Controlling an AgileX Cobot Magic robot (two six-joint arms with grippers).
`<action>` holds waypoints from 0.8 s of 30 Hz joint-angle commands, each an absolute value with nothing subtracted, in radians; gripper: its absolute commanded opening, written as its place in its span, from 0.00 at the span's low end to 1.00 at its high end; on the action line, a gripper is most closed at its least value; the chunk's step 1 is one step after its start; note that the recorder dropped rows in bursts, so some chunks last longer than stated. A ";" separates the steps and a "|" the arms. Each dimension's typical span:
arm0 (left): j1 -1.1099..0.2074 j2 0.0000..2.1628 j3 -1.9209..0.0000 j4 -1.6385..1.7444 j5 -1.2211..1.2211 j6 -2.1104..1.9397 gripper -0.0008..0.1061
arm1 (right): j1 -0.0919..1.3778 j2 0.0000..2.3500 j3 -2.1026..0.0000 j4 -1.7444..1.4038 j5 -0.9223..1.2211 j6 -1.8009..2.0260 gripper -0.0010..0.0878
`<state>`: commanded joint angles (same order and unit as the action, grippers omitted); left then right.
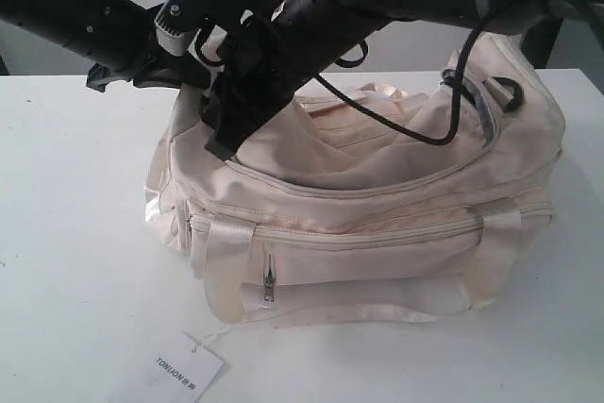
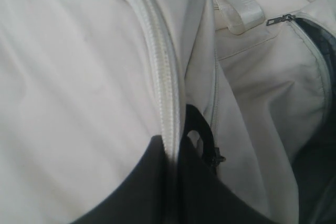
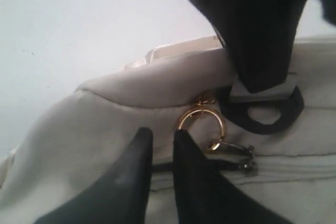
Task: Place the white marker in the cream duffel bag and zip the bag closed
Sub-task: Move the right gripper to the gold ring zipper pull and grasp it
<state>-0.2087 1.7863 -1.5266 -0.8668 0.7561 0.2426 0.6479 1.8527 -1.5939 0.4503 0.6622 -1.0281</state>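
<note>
A white worktop (image 1: 75, 233) is occupied in its middle by the cream duffel bag (image 1: 377, 205), which is set upright with its front pocket turned toward the exterior camera. The bag's end at the left of that view is reached by both arms. The left tool (image 2: 174, 150) is pressed together on the ridge of the top zipper, whose teeth are closed there. The right tool (image 3: 161, 135) is held over the same end with its 2 fingers slightly parted, and nothing is pinched between them. A white paper tag (image 1: 189, 372) is laid on the worktop in front of the bag. A black D-ring (image 3: 273, 116) is seen near the gold pull ring (image 3: 202, 124), which is found just beside 1 fingertip. The zip slider (image 3: 247, 165) is set just beside that ring.
</note>
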 joint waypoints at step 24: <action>-0.209 1.786 -1.527 -0.867 0.752 0.245 0.01 | 0.648 1.942 -1.594 0.370 0.598 -0.878 0.01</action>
<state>-0.2087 1.7863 -1.5266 -0.8668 0.7520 0.2448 0.6479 1.9416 -1.5939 0.3696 0.5975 -0.8784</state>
